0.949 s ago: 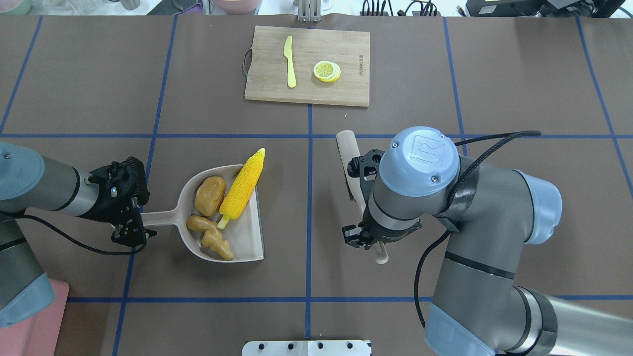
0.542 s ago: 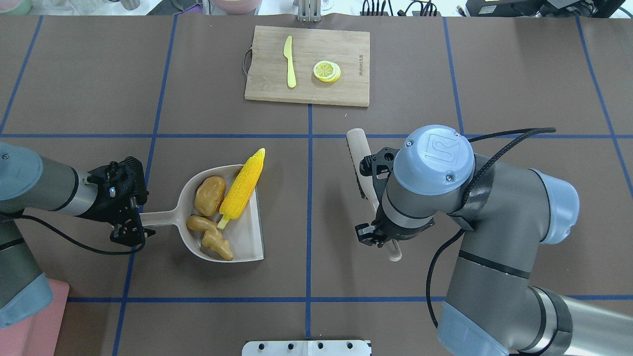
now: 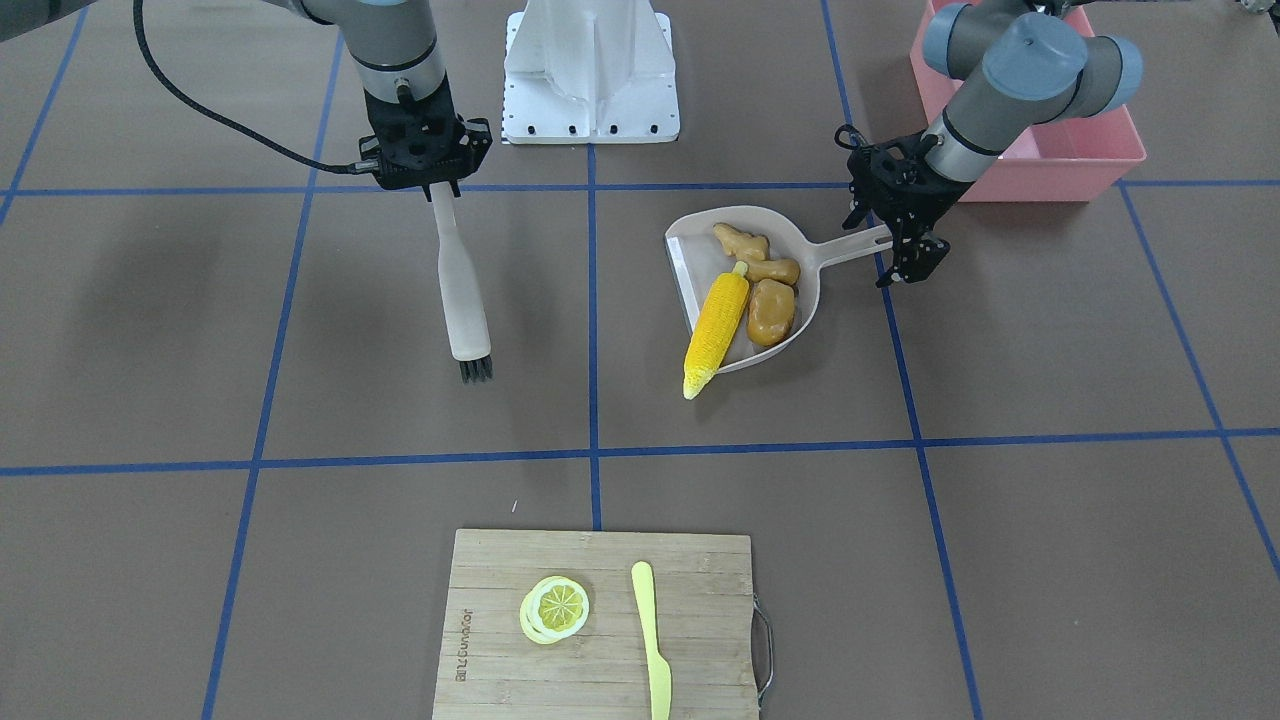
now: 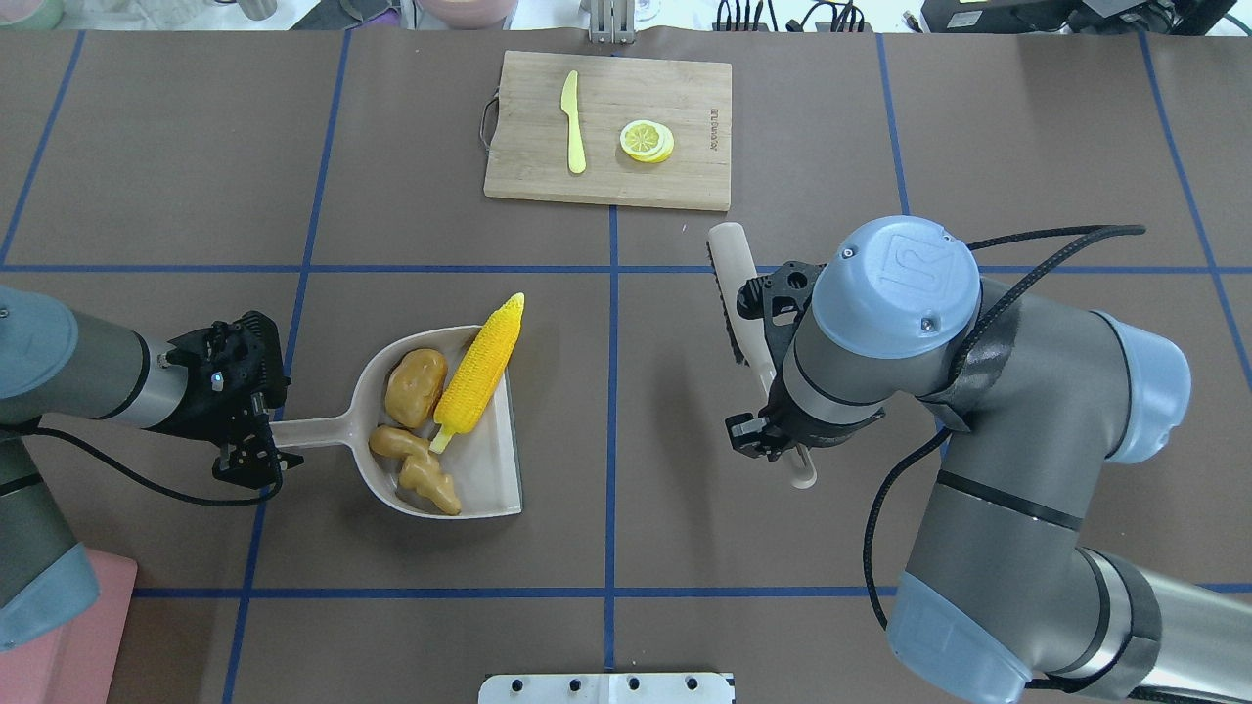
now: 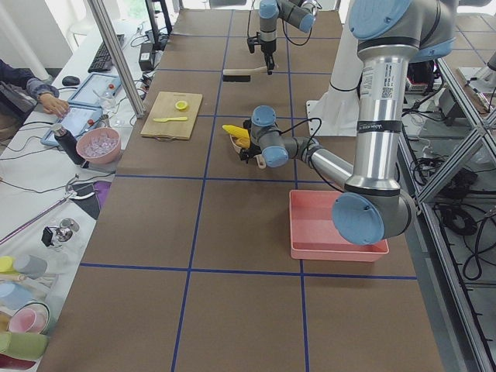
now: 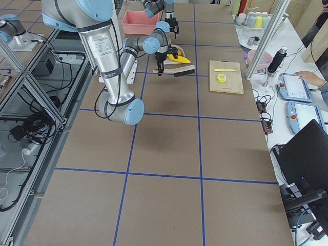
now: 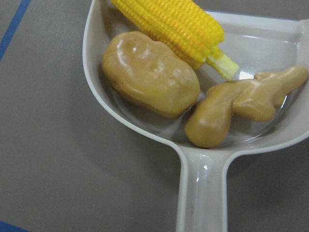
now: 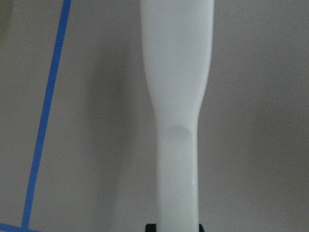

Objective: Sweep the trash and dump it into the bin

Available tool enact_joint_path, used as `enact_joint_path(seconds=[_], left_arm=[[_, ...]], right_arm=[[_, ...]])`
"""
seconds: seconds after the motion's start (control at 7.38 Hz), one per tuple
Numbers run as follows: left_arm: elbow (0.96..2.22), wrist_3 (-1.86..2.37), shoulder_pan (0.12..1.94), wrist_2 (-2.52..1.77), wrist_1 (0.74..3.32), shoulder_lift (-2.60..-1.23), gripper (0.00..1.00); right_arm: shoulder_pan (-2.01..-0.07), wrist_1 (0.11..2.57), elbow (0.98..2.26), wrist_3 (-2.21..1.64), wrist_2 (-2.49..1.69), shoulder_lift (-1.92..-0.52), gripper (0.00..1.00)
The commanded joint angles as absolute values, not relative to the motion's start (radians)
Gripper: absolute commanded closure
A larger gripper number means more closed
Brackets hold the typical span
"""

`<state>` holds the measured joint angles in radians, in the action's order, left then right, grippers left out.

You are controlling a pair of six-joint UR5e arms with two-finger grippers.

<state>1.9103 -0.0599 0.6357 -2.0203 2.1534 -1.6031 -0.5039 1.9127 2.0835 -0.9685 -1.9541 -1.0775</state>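
1. The left tool [image 4: 262, 445] is open over the tip of the dustpan [image 4: 494, 460] handle. The pan lies flat on the bench [image 4: 782, 606].
2. The corn [image 4: 479, 367], potato [image 4: 416, 386] and ginger [image 4: 421, 469] all lie in the pan. The corn's tip sticks out past the open lip.
3. The right tool [image 3: 430, 180] is closed on the brush [image 3: 460, 290] handle, well apart from the pan.
4. The bin [image 3: 1050, 165] stands by the left arm's base, beyond the handle end, with nothing in it that shows.
5. Risk: if held so far out on the handle, the loaded pan may sag or twist when it is lifted.
6. Risk: any forward tilt would probably let the corn slide off first, and the glossy potato may roll after it.
7. Risk: tipping before the lip clears the bin's tall wall would drop trash on the bench.
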Motion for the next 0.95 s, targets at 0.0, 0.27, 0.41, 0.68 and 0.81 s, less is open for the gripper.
enact_joint_path(seconds=[0.0, 0.27, 0.41, 0.68, 0.81], left_arm=[[1.913, -0.06, 0.635, -2.02, 2.155, -1.603, 0.24], [1.914, -0.058, 0.635, -2.022, 2.155, -1.603, 0.24], [1.916, -0.057, 0.635, -2.022, 2.155, -1.603, 0.24], [1.917, -0.057, 0.635, -2.022, 2.155, -1.603, 0.24], [1.916, -0.06, 0.635, -2.022, 2.155, -1.603, 0.2]], right_arm=[[-0.524, 1.911, 2.08, -0.904, -1.95, -1.077, 1.0], [-0.528, 1.907, 2.074, -0.9, -1.951, -1.078, 1.0], [-0.523, 1.907, 2.074, -0.902, -1.951, -1.077, 1.0], [-0.514, 1.905, 2.069, -0.902, -1.95, -1.077, 1.0], [-0.512, 1.904, 2.072, -0.902, -1.95, -1.077, 1.0]])
